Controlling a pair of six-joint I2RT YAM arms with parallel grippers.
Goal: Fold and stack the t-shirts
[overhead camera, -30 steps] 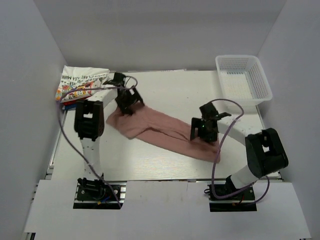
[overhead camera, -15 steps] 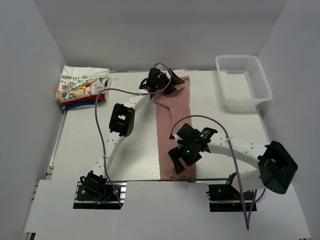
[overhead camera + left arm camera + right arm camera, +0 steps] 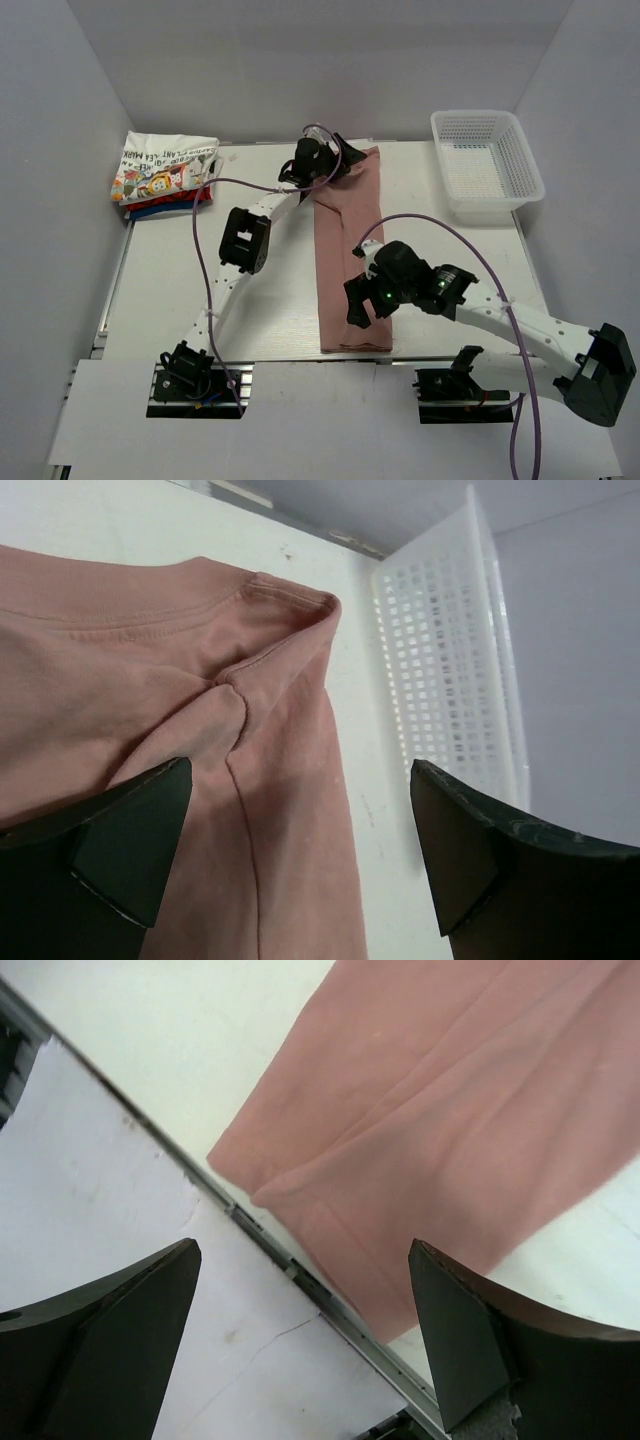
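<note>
The right gripper (image 3: pixel 301 1250) hung over the near hem of the dusty-pink tee (image 3: pixel 350 250), its jaws spread wide and gripping nothing. That hem lay right at the near edge of the table (image 3: pixel 160 290). The tee ran as a long folded strip up the middle of the table, from near edge to far. At its far end the left gripper (image 3: pixel 300 765) sat above the collar, likewise wide and empty. Far left, the folded tees (image 3: pixel 165 170) were stacked, well apart from both grippers. The white mesh basket (image 3: pixel 528 172) stood far right.
</note>
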